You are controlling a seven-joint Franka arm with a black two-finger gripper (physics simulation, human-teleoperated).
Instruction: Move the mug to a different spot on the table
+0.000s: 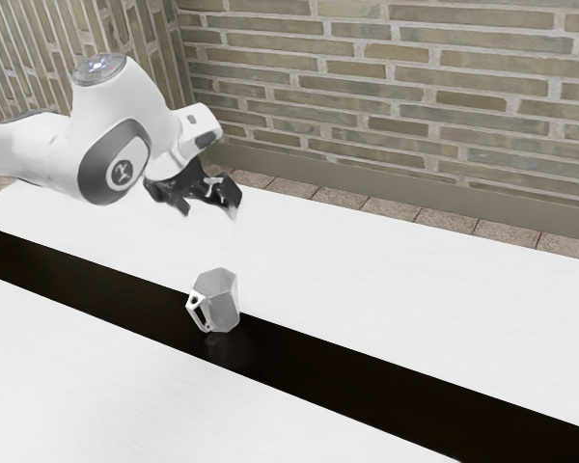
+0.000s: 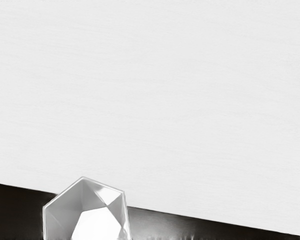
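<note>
A white faceted mug (image 1: pixel 215 300) stands upright on the black stripe (image 1: pixel 96 280) that crosses the white table, its handle turned toward the exterior view's left. My black gripper (image 1: pixel 212 198) hangs in the air well above the mug and a little behind it, open, with nothing between its fingers. From the wrist camera I look down into the mug's (image 2: pixel 86 212) angular mouth, where it sits on the dark stripe (image 2: pixel 215 227) beside the white tabletop (image 2: pixel 150 100).
The white table (image 1: pixel 415 289) spreads wide on both sides of the black stripe. A brick wall (image 1: pixel 396 77) stands behind the table, with a paved floor strip (image 1: pixel 444 217) at its foot.
</note>
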